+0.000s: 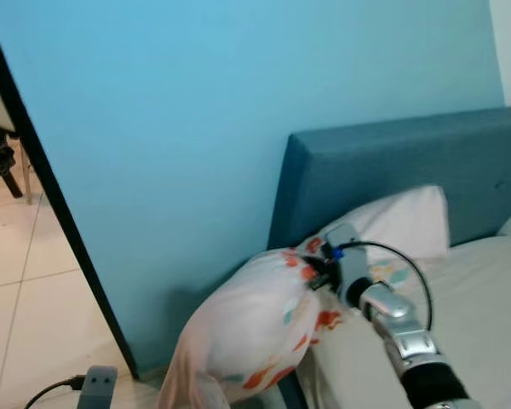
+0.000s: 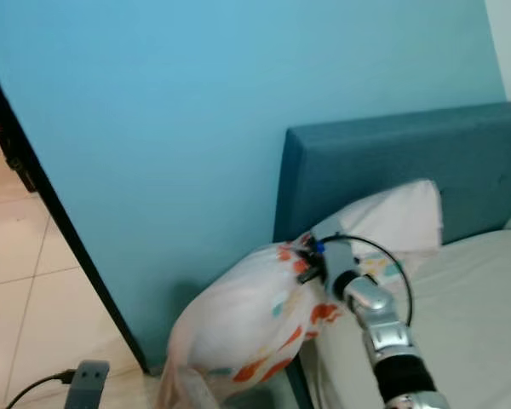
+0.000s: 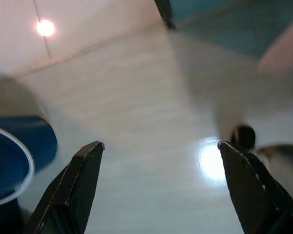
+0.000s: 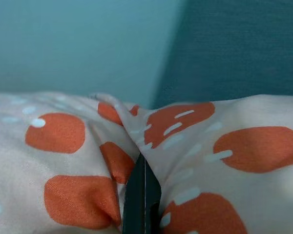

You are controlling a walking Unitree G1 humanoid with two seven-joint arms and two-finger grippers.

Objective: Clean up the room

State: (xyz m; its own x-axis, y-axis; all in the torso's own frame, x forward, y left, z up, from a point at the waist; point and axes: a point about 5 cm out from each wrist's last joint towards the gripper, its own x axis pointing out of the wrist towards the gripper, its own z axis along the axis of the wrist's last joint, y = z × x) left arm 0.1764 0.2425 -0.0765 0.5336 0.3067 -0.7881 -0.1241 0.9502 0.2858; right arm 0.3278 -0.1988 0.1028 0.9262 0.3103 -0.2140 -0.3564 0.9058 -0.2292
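Orange-spotted pillow [image 1: 247, 332]: hangs off the bed [image 1: 485, 298] corner beside the headboard [image 1: 392, 170], long axis sloping floorward, pinched in the right gripper [image 1: 317, 274] jaws; left gripper [image 3: 161, 185] jaws apart over floor.

The right arm [image 1: 398, 328] is showing as a silver, segmented limb with a black cuff near the camera, and a black cable is looping over its wrist beside a small blue connector. The left claw [image 3: 158, 185] is showing 2 long, black, tapering fingers [image 3: 73, 187].
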